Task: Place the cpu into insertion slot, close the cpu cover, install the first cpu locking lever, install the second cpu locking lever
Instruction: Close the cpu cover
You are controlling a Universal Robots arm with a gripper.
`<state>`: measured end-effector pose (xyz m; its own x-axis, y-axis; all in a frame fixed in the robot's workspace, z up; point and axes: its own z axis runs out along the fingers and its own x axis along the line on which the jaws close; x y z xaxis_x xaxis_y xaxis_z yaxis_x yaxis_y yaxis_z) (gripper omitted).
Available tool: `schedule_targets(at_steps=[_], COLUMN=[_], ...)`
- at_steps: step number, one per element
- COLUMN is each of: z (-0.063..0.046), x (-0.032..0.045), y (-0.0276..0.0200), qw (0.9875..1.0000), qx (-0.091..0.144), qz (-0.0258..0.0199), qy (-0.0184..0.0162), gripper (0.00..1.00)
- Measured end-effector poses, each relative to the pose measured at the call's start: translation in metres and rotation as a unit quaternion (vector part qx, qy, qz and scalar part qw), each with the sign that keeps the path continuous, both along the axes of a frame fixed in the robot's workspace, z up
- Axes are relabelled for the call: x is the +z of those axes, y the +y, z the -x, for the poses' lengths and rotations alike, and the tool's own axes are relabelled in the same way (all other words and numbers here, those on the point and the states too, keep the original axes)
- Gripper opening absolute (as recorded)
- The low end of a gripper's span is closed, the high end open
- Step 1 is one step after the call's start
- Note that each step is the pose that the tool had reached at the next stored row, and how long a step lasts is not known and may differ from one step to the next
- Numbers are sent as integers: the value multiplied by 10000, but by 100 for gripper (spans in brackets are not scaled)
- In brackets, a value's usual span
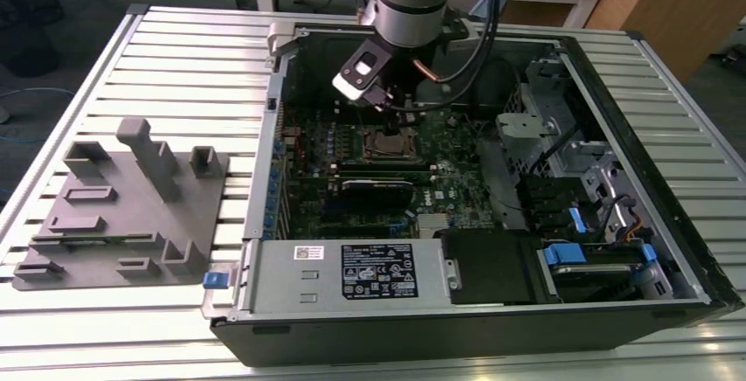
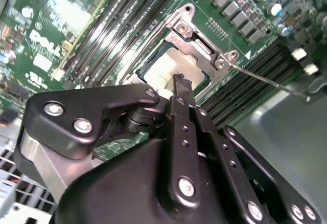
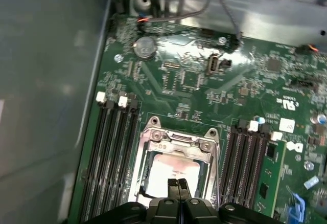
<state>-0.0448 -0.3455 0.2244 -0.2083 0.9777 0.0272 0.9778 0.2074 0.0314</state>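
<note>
The computer case (image 1: 652, 136) lies open on the table, with the insertion slot (image 1: 390, 144) in the middle of its green board. The cpu (image 3: 173, 172) lies flat in the slot, its silver top (image 2: 164, 69) showing through the cut-out. The cpu cover (image 3: 176, 144) is down over it as a silvery frame (image 2: 196, 39). A thin wire lever (image 2: 268, 82) sticks out sideways from one corner of the socket. My gripper (image 2: 181, 82) is shut with nothing in it. Its tips (image 3: 179, 185) hover just above the chip's edge, and the arm reaches down from above (image 1: 400, 112).
Long black memory slots (image 3: 115, 152) flank the socket on both sides (image 3: 250, 157). A grey moulded fixture block (image 1: 122, 206) sits on the slatted table at the exterior view's left. A metal supply box (image 1: 338, 272) and drive bays with blue tabs (image 1: 562, 254) fill the case's near end.
</note>
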Motion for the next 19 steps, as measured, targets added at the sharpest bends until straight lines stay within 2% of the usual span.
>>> schedule_targets(at_steps=[5,7,10,15,19], z=[0,0,0,0,0], x=[-1,-2,-3,-4,-5], y=[0,0,0,0,0], qw=[9990,9980,9959,9907,9851], qx=[455,634,906,1361,1722], qz=[0,0,0,0,1], qy=[0,0,0,0,0], gripper=[10,10,10,10,10])
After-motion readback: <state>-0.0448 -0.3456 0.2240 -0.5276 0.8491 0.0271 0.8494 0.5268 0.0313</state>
